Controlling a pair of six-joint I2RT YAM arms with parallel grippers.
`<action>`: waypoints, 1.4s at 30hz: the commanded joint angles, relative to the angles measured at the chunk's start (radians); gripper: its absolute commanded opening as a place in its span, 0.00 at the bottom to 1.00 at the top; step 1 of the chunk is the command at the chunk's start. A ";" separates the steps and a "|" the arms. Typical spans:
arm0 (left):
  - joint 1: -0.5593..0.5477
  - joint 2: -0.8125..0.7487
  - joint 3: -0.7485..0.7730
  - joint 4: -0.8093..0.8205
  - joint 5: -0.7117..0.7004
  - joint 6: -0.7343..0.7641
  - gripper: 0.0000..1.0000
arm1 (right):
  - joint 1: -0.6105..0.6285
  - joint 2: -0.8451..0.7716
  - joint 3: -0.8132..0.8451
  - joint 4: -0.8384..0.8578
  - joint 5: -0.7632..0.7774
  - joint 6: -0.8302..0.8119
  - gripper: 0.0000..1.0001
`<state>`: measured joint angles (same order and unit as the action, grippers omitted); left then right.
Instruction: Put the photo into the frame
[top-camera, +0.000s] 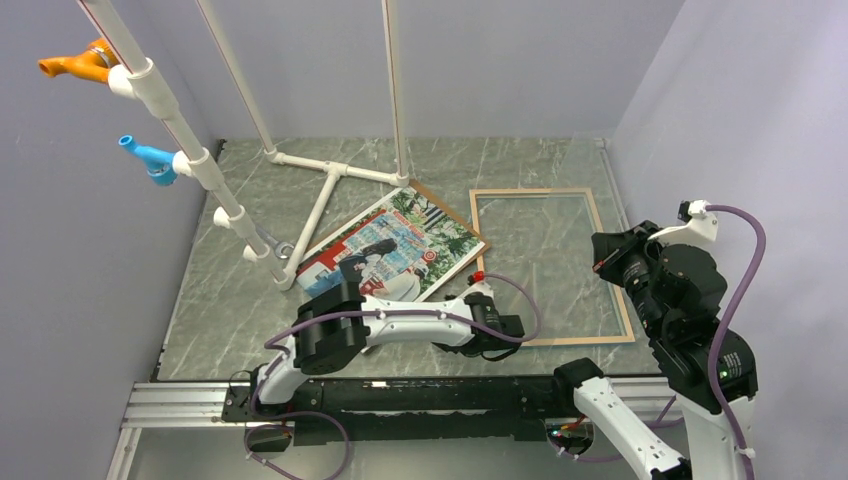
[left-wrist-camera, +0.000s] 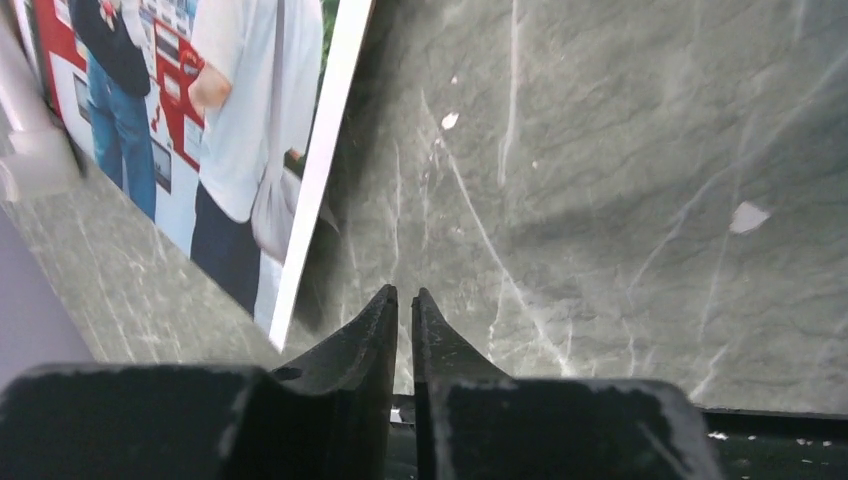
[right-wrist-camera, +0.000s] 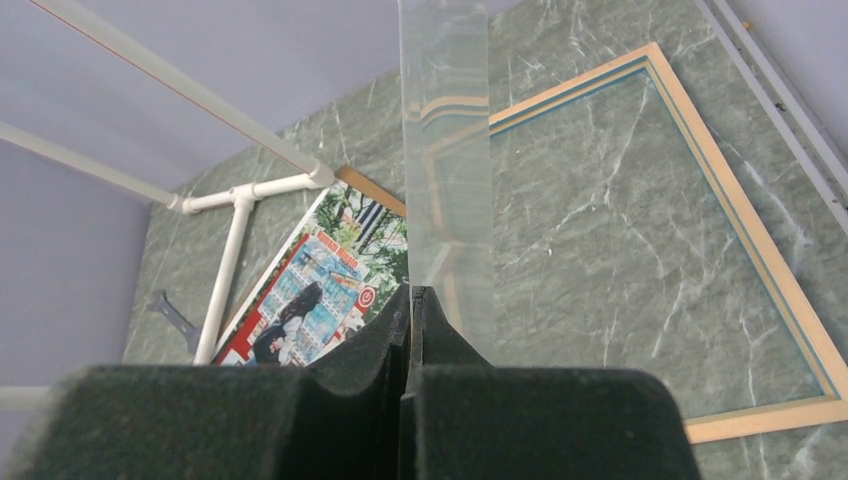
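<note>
The photo (top-camera: 400, 245) lies face up at the table's middle, overlapping a brown backing board (top-camera: 443, 208). It shows again in the wrist views (left-wrist-camera: 230, 110) (right-wrist-camera: 320, 290). The frame (top-camera: 530, 192) lies flat to its right, light wood side up (right-wrist-camera: 740, 220). My right gripper (top-camera: 603, 255) (right-wrist-camera: 411, 292) hovers over the frame's right side, shut on the edge of a clear pane (right-wrist-camera: 445, 150) that stands up from its jaws. My left gripper (top-camera: 503, 328) (left-wrist-camera: 403, 295) is low over bare table just right of the photo's near corner, its jaws nearly together with nothing between them.
A white pipe stand (top-camera: 330, 195) lies across the table's far left, touching the photo's left edge. Orange (top-camera: 75, 65) and blue (top-camera: 148, 158) fittings hang on a slanted pipe. A grey wrench (top-camera: 270, 245) rests by the pipes. Walls close in on three sides.
</note>
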<state>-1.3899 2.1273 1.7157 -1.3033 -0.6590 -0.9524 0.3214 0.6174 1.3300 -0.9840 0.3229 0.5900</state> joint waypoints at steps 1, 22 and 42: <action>0.005 -0.127 -0.083 0.080 0.088 -0.005 0.26 | 0.001 -0.007 -0.016 0.077 0.001 -0.015 0.00; 0.283 -0.358 -0.423 0.882 0.714 0.172 0.87 | 0.001 0.047 0.048 0.022 -0.028 -0.061 0.00; 0.370 -0.057 -0.178 0.861 0.759 0.103 0.77 | 0.001 0.146 0.111 -0.033 -0.092 -0.091 0.00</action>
<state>-1.0229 2.0094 1.4258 -0.3283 0.1711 -0.8356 0.3214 0.7658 1.3708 -1.0161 0.2291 0.5240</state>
